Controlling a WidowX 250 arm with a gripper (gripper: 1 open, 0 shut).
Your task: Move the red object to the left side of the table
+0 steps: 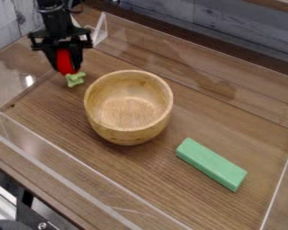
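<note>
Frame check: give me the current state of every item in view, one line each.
Gripper: pointing down, shut on the red object, low over the table's left side.
Red object: held upright, green stub at the bottom, near or at the table.
Bowl: upright, empty.
Green block: lying flat, untouched.

The black gripper (65, 56) covers the upper part of the small glossy red toy fruit (66, 62). Above it, the arm is cut off by the top edge. Beside the round wooden bowl (129, 106), the fruit's contact with the worktop (147, 171) is unclear.
</note>
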